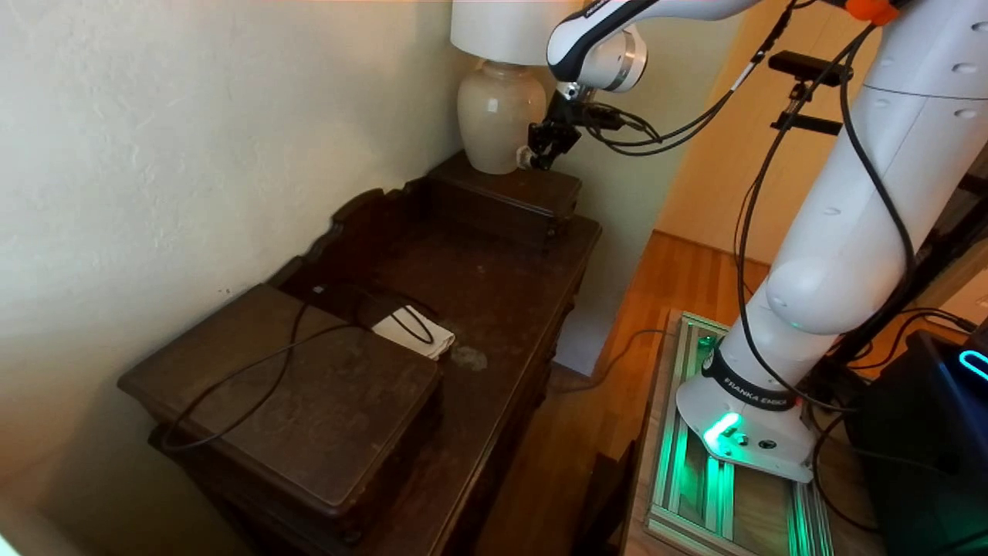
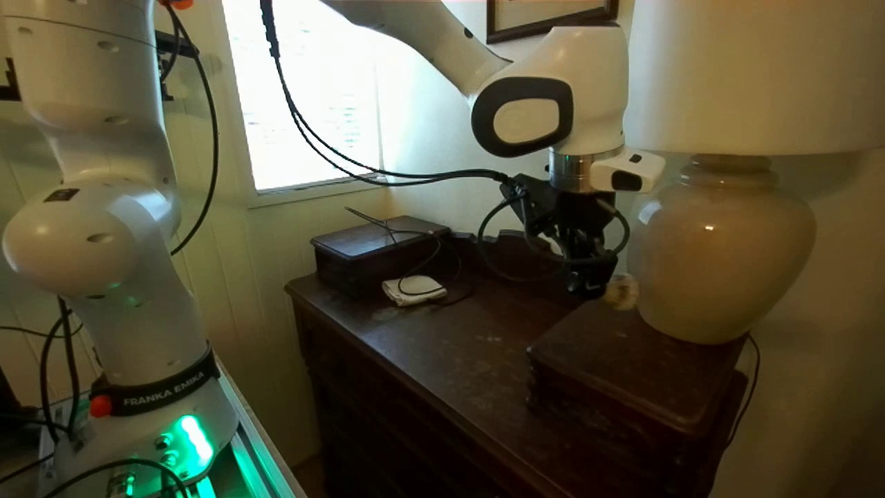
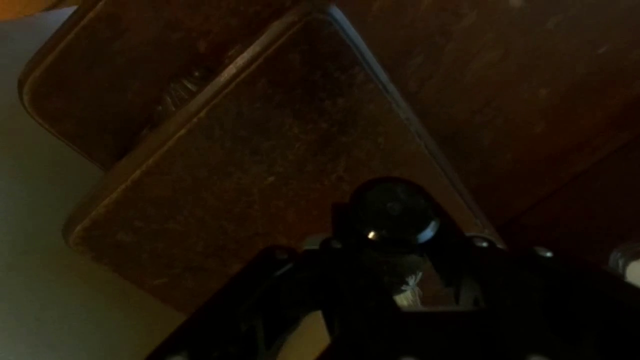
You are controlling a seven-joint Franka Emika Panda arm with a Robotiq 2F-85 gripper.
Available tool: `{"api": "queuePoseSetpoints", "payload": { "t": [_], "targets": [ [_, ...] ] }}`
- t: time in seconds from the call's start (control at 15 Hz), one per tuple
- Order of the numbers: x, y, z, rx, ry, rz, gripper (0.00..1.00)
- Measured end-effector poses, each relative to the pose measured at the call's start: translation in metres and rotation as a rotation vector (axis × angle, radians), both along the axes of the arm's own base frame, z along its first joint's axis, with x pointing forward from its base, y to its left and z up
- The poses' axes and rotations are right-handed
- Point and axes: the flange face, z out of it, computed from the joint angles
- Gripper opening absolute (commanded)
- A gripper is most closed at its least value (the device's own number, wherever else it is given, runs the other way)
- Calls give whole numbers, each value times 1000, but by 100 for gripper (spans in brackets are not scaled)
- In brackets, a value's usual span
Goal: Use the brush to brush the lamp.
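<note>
2 boxes [image 1: 309, 405] atop a dresser [image 1: 494, 286]

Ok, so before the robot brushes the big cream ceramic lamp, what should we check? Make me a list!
1. Small dark brush with pale bristles held in the black gripper: ok.
2. Bristles facing the round cream ceramic lamp: ok.
3. Lamp upright on the dark brown wooden box: ok.
4. Bristles touching the lamp's base: cannot tell, though they look very close.
5. Robot arm's white wrist clear of the white lampshade: cannot tell; they overlap in both exterior views.
</note>
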Motion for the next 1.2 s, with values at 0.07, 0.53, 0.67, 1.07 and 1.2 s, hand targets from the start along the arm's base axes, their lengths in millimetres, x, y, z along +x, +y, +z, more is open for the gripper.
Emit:
{"api": "queuePoseSetpoints", "payload": {
  "t": [0.07,0.53,0.67,1.07,1.2],
  "targets": [
    [1,-3,-7,6,13,0,15],
    [-4,-40,10,15,-17,37,15],
    [-6,-51,21,-14,-37,57,15],
    [-17,-60,53,-82,-101,133,15],
    [-24,-60,67,-98,-127,163,15]
  ]
}}
